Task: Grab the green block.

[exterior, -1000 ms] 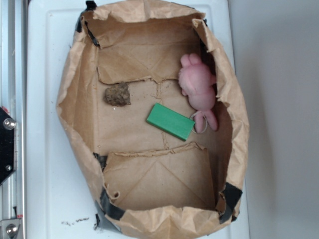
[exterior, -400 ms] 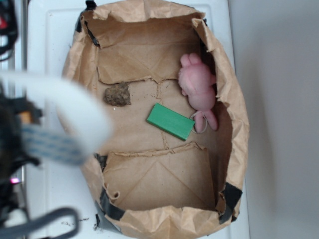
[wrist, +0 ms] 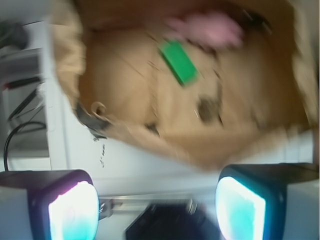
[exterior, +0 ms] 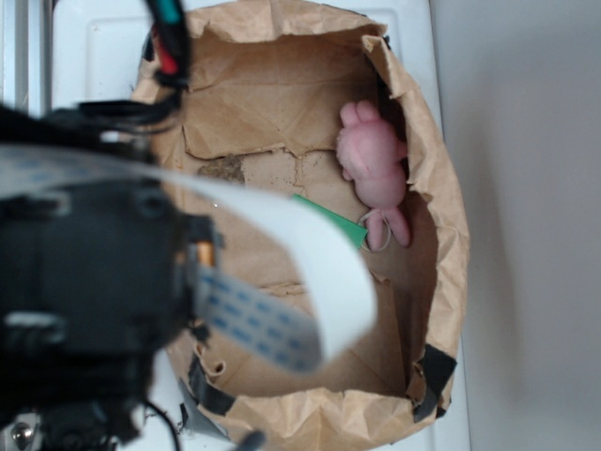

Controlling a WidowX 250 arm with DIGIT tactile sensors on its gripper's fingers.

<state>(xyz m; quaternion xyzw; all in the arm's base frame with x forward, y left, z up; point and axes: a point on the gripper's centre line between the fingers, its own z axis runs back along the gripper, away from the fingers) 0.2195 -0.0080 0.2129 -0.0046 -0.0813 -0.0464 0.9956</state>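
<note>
The green block lies flat on the floor of the open brown paper bag, blurred in the wrist view. From the exterior camera only its right tip shows past my arm and its white ribbon cable. My gripper is open, its two lit fingers wide apart with nothing between them. It hangs over the white surface outside the bag's near wall, well short of the block.
A pink plush toy lies against the bag's right wall, close beside the block. A lumpy brown clump sits on the bag floor and is partly hidden in the exterior view. A metal rail runs below the gripper.
My arm has swung in from the left and now covers the bag's left half, most of the green block and the brown clump. The objects themselves have not moved.
</note>
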